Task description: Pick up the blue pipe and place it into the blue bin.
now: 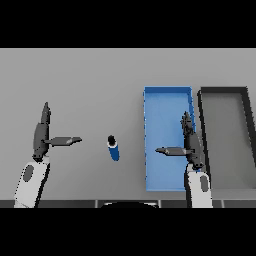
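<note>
The blue pipe [114,148] is a short blue cylinder with a dark open top, on the grey table between my two hands. The blue bin [155,140] is a long open tray just right of the pipe. My right hand [190,141] hovers over the bin's right side, fingers straight and thumb pointing left, holding nothing. My left hand [42,135] is open at the left, its thumb pointing right toward the pipe, well apart from it.
A dark-rimmed grey bin [227,140] sits directly right of the blue bin, almost touching it. The grey table [90,80] stretches behind and left of the pipe.
</note>
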Available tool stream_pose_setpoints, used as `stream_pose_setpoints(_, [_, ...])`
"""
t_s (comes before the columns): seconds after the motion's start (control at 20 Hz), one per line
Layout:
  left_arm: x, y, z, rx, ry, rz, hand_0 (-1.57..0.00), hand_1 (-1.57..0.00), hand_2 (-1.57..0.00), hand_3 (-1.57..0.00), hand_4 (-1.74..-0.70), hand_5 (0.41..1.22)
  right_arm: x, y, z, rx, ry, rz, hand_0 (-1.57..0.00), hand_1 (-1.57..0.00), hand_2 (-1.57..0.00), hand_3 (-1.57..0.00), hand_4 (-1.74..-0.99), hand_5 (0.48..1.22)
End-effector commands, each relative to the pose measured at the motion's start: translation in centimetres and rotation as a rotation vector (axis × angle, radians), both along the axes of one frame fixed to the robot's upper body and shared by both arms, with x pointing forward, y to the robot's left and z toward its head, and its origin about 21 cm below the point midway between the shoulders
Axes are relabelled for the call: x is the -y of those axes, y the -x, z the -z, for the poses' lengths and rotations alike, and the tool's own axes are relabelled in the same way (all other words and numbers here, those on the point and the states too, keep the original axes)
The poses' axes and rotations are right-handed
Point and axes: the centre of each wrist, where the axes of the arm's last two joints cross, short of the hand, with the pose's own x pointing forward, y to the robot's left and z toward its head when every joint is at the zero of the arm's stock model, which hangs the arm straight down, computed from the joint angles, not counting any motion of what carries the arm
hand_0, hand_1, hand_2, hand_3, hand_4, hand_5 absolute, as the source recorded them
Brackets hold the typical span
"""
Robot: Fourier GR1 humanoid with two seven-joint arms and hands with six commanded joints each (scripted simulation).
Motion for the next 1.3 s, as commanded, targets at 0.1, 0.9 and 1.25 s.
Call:
stream_pose_setpoints(0.1, [0.3,0.1,0.0,0.009,0.0,0.004,0.0,0.0,0.0,0.0,-0.97,0.594,0.3,0.1,0.0,0.0,0.001,0.002,0.0,0.0,0.0,0.0,-1.21,0.594])
stream_pose_setpoints(0.9, [-0.9,2.9,-2.0,-0.037,-0.179,0.62,0.0,0.0,0.0,0.0,-0.99,0.566,1.8,1.7,-1.8,0.094,0.341,-0.158,0.0,0.0,0.0,0.0,-1.2,0.58])
stream_pose_setpoints(1.25, [3.6,5.0,-1.4,-0.186,-0.251,0.794,0.0,0.0,0.0,0.0,-1.08,0.472,1.6,2.0,-2.0,0.105,0.323,-0.168,0.0,0.0,0.0,0.0,-1.219,0.572])
